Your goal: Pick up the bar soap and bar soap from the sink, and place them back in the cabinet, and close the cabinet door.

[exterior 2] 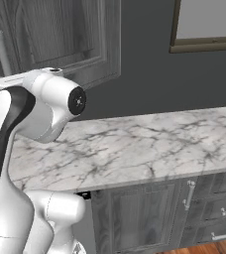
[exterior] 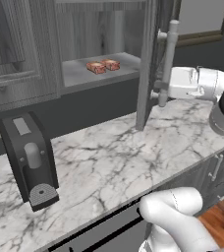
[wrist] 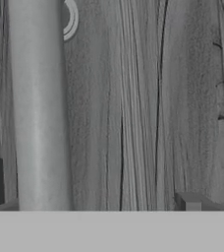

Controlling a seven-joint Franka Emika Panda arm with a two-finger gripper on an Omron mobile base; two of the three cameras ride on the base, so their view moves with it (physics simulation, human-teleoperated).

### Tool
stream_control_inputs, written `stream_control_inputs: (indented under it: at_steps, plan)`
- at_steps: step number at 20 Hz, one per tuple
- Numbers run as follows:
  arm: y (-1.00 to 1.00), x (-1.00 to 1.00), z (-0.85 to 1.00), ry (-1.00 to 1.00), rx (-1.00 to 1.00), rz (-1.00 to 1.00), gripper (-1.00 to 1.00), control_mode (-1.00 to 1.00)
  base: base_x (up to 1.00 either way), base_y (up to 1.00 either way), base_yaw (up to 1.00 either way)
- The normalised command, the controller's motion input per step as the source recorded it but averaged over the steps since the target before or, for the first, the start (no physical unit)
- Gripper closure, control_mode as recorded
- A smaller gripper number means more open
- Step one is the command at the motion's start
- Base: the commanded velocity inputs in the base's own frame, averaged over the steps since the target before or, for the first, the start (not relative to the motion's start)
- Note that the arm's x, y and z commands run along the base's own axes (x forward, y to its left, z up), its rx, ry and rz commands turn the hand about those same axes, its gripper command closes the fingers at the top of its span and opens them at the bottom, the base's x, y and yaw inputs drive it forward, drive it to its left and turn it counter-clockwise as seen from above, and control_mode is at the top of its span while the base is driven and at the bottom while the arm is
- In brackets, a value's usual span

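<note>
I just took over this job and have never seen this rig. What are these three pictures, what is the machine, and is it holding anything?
The machine is a white robot arm on a driving base, in a rendered kitchen. Two cameras ride on the base behind the arm, one to its left, one to its right. The third sits on the hand and looks along the gripper.

In the left base view, two bar soaps lie side by side on the shelf of the open cabinet. The arm reaches to the cabinet door, right at its silver bar handle. A black coffee machine stands on the marble counter.

The hand view shows that handle and the door's wood grain up close. The fingers are hidden, so I cannot tell whether the gripper grips the handle.
</note>
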Motion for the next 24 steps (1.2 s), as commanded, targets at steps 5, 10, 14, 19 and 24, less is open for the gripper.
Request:
stream_control_inputs:
  at_steps: [5, 10, 14, 19, 24]
  plan:
    - [0.33, 0.20, 0.00, 0.00, 0.00, 0.00, -1.00, -1.00, 0.00, 0.00, 0.00]
    - [0.35, 0.27, 0.00, 0.00, 0.00, -0.01, -1.00, -1.00, 0.00, 0.00, 0.00]
    - [0.38, 0.27, -0.04, 0.00, 0.00, 0.00, -1.00, -1.00, 0.00, 0.00, 0.00]
    - [0.60, 0.28, -0.02, 0.00, 0.00, -0.03, -1.00, -1.00, 0.00, 0.00, 0.00]
    - [0.60, 0.26, 0.00, 0.00, 0.00, -0.04, -1.00, -1.00, 0.00, 0.00, 0.00]
